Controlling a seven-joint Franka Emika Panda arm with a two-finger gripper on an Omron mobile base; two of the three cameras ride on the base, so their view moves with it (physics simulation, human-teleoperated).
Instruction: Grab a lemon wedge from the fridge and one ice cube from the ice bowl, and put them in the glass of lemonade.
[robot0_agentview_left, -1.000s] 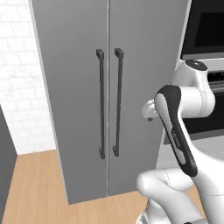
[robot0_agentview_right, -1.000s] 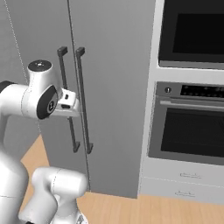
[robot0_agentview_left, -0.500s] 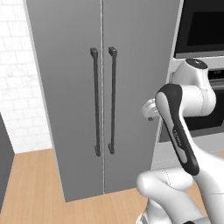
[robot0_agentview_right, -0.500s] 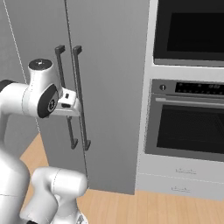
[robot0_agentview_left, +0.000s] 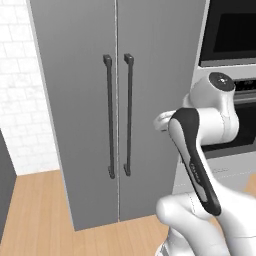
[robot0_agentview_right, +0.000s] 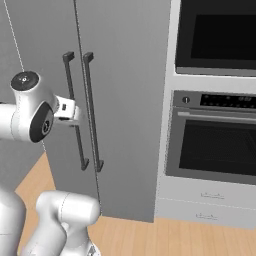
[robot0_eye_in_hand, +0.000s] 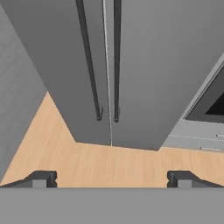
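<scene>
The fridge (robot0_agentview_left: 155, 75) (robot0_agentview_right: 125, 70) stands straight ahead, tall and matte grey, with both doors closed. Its two dark bar handles (robot0_agentview_left: 109, 115) (robot0_eye_in_hand: 117, 65) run side by side along the centre seam. My gripper (robot0_eye_in_hand: 111, 178) is open, fingertips (robot0_eye_in_hand: 41, 178) wide apart with nothing between them. It hangs well short of the doors and looks down at the handles' lower ends and the floor. My white hand (robot0_agentview_right: 67, 110) sits in front of the left handle at mid height. The lemon wedge, the ice bowl and the glass of lemonade are out of view.
A built-in wall oven stack (robot0_agentview_right: 215, 150) (robot0_agentview_left: 230, 35) adjoins the fridge on the right, with pale drawers (robot0_agentview_right: 210, 202) beneath. Wooden floor (robot0_eye_in_hand: 109, 162) runs in front. White tiled wall (robot0_agentview_left: 20, 100) and a dark grey panel (robot0_agentview_left: 4, 190) lie to the left.
The whole picture has slid slightly to the left, so the base has moved. The arm has shifted slightly and the fridge doors stay closed.
</scene>
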